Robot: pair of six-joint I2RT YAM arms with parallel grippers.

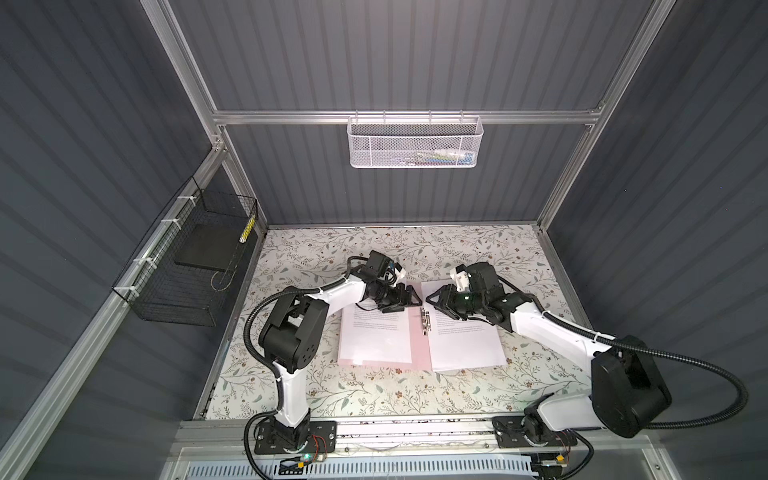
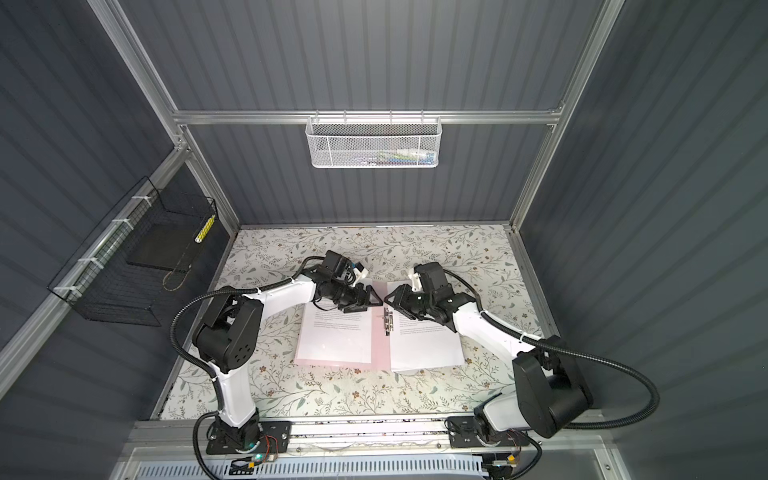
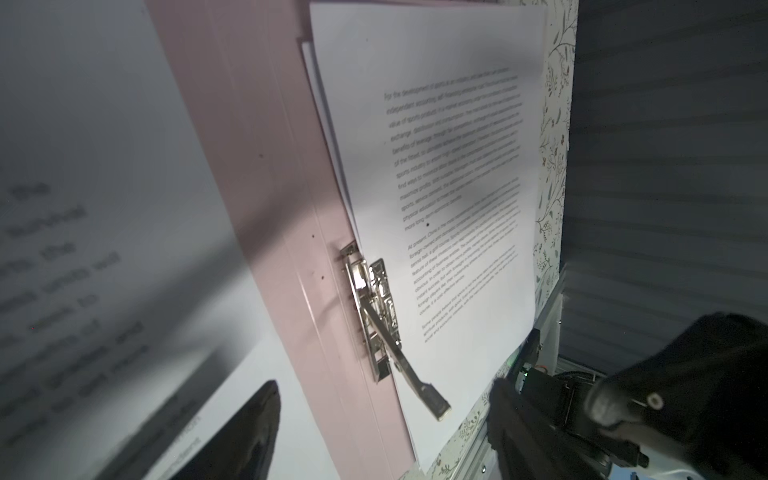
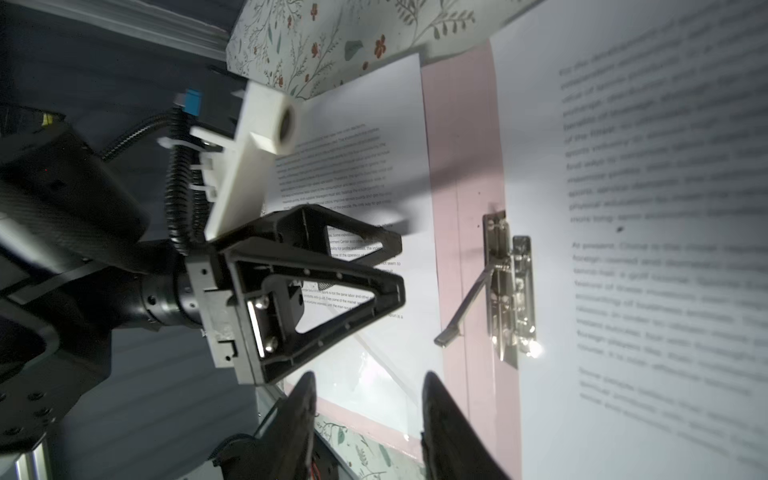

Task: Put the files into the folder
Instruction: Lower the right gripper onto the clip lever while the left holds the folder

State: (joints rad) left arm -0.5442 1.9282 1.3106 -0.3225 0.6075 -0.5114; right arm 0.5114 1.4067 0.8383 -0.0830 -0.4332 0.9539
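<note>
Files [image 1: 374, 340] lying on both halves of open folder [image 1: 419, 349]; clip lever [image 3: 405, 365] standing up, so clamping and closing likely remaining. Left gripper [image 4: 401, 268], right gripper [image 4: 368, 399] hovering parted, empty.

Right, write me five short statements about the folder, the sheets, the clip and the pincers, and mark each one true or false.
1. The folder lies open on the table. True.
2. The lever of the clip lies pressed flat. False: it stands raised at a slant.
3. Printed sheets lie on both halves of the folder. True.
4. The right pincer grips a sheet. False: its jaws stand apart with nothing between them.
5. The white mesh basket stands on the table. False: it hangs from the back rail.
</note>
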